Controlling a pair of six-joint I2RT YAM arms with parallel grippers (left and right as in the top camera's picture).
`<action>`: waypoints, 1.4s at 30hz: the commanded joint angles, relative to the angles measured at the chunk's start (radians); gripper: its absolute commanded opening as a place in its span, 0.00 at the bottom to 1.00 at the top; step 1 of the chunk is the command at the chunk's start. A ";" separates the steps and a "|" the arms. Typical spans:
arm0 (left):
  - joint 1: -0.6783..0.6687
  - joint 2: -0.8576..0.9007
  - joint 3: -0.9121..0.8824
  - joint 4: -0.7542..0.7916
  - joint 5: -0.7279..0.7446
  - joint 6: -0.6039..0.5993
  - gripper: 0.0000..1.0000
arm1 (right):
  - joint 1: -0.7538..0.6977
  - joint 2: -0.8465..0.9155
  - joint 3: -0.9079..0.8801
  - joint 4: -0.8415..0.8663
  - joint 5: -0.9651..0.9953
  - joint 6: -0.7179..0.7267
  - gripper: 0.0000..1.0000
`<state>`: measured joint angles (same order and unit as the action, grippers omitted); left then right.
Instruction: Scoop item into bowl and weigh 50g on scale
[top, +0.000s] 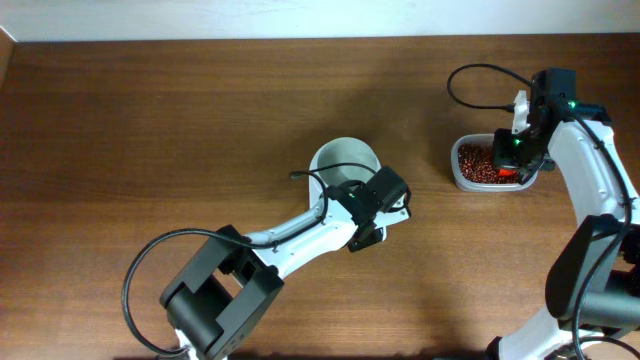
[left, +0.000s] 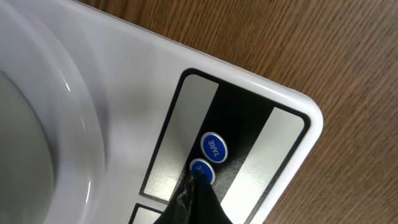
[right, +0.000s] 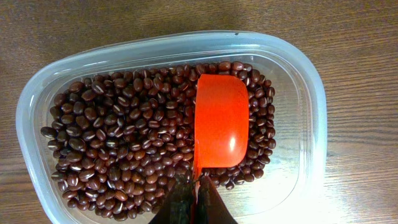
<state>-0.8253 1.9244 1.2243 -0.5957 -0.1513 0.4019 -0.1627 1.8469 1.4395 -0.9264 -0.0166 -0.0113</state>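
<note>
Touching a blue button (left: 201, 169) with their tip, the left fingers (left: 198, 202) are clenched on nothing, likely to switch on or zero the scale (left: 249, 118); the white bowl (top: 345, 160) stands on it beside them, apparently empty. The right fingers (right: 186, 205) clamp the orange scoop (right: 221, 124) by its handle, cup ahead of them on the beans (right: 124, 143) filling the clear tub (right: 312, 90).

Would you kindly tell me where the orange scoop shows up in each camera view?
Overhead: the orange scoop lies far right, inside the clear tub.
Left wrist: not in view.
Right wrist: centre-right, on the beans, its handle in the right gripper.
Shared landmark: the clear tub, seen overhead and from the right wrist.
</note>
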 joint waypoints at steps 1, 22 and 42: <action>0.010 0.109 -0.050 -0.002 -0.057 0.015 0.00 | 0.005 0.007 0.001 0.000 0.002 0.001 0.04; 0.022 0.123 -0.033 -0.020 -0.114 0.029 0.00 | 0.005 0.007 0.001 0.004 0.002 0.002 0.04; -0.038 0.123 0.001 -0.119 -0.013 0.119 0.00 | 0.006 0.007 0.001 0.006 0.001 0.002 0.04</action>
<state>-0.8776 1.9564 1.2732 -0.7162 -0.2573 0.5056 -0.1627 1.8469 1.4395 -0.9222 -0.0162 -0.0109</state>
